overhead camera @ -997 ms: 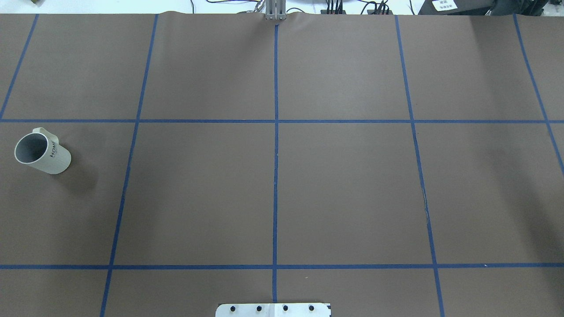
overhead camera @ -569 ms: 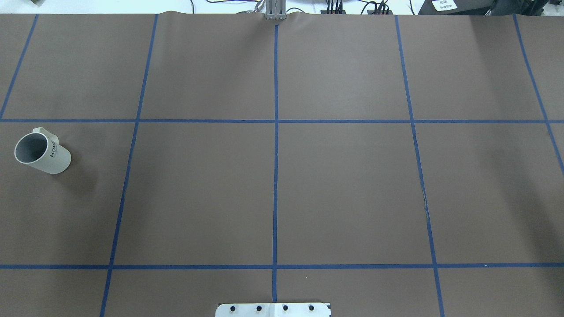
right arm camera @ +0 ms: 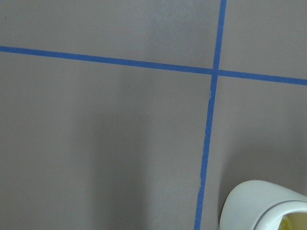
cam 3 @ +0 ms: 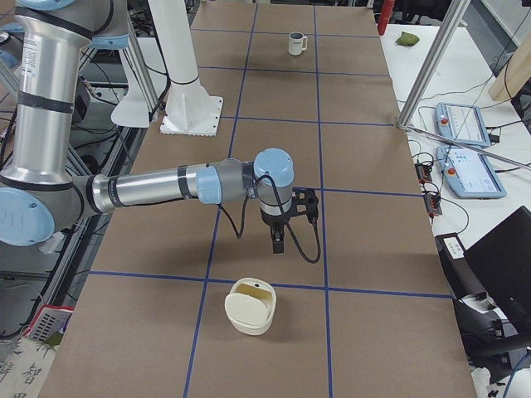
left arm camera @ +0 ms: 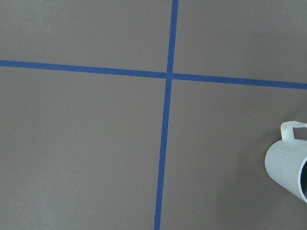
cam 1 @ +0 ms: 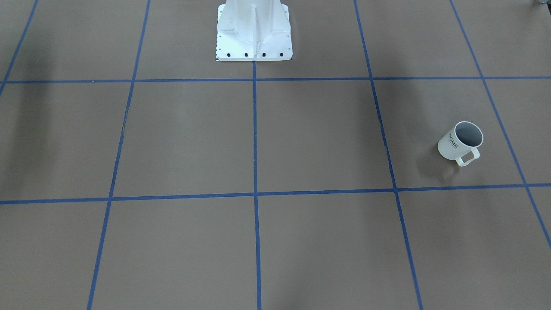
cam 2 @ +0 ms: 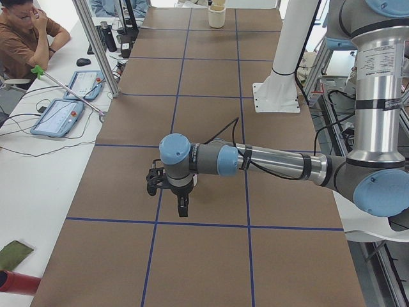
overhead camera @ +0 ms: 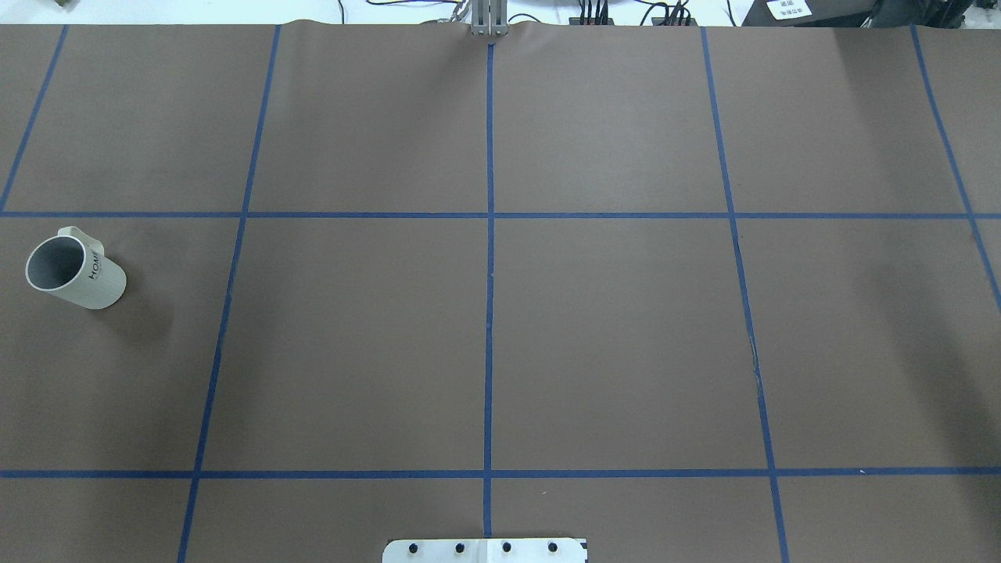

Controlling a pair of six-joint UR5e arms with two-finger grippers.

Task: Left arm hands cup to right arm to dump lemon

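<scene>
**"HOME" cup upright at the robot's left end**

The cup [cam 1: 460, 142] stands upright on the brown, blue-taped surface [cam 1: 258, 142], far to the robot's left. Its side reads "HOME" in black, and its handle points away from the robot. The left arm [cam 2: 268, 163] stretches over the surface with the left tool [cam 2: 182, 206] pointing down. The right arm [cam 3: 149, 191] does the same, and the right tool [cam 3: 278, 240] hangs near a white tub [cam 3: 249, 308] that is yellow inside. I cannot tell how far either tool is open, but neither holds anything.
</scene>
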